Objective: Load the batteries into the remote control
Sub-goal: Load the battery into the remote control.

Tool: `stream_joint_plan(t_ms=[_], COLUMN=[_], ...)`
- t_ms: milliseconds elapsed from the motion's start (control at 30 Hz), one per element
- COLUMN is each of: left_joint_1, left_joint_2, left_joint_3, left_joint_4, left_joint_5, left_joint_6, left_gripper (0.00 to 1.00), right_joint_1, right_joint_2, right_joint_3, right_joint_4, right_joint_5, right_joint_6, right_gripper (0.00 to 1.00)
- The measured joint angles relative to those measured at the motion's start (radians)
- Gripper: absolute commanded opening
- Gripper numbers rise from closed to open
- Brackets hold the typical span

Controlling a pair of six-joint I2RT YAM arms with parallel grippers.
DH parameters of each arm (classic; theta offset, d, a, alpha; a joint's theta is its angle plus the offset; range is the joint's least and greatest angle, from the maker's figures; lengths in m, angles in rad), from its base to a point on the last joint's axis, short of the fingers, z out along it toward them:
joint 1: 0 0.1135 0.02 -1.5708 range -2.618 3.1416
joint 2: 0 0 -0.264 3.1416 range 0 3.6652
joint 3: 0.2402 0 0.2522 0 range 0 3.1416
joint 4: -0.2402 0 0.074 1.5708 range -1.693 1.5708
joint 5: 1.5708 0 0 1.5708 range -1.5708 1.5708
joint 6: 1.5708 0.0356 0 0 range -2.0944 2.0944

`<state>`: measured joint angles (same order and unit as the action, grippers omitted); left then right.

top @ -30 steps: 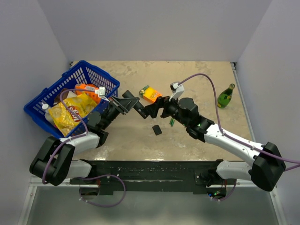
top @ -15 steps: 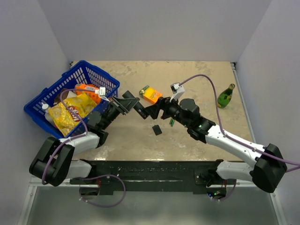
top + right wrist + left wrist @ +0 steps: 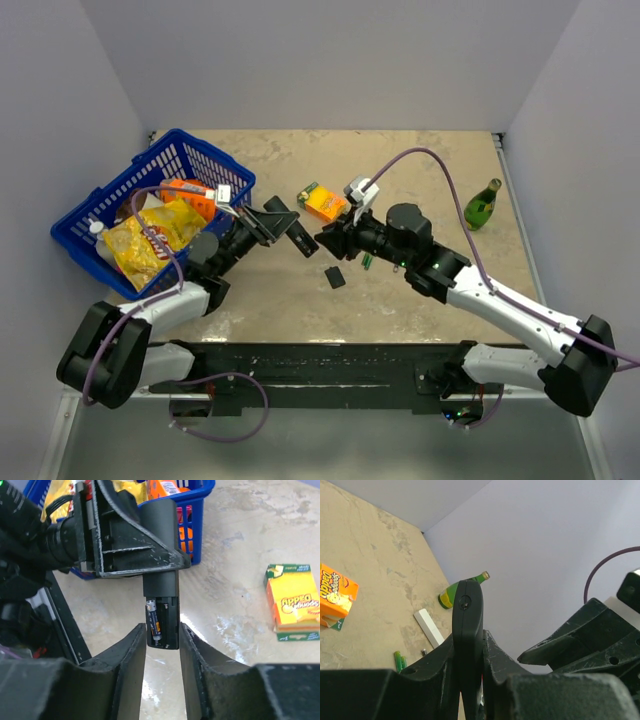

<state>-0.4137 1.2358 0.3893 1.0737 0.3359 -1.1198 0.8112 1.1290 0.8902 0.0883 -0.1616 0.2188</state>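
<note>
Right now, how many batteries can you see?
3. One battery sits in the open compartment of the remote, held up by the left gripper. Two batteries seem to lie side by side on the table near the white bar; more may be hidden.

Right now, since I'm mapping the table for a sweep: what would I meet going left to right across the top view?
Basket → remote → cover → green batteries → bottle. The orange box is left out because it overlaps the remote and cover.

2 white arms [image 3: 500, 300], black joints; purple cables [image 3: 440, 165]; scuffed black jaws.
</note>
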Motion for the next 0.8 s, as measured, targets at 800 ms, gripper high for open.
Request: stream_joint_plan(t_ms=[800], left_joint_1=[-0.002], left_joint_2=[-0.053], left_joint_3=[0.066], left_joint_4=[-0.185], left_joint_5=[0.035], left_joint_6=[0.051], left_gripper=[0.00], right_joint_1=[0.058], right_joint_2=[0.137], right_joint_3=[0.141], right_joint_4=[-0.076], right_joint_5=[-0.111], right_joint_6=[-0.238], right_gripper=[0.21])
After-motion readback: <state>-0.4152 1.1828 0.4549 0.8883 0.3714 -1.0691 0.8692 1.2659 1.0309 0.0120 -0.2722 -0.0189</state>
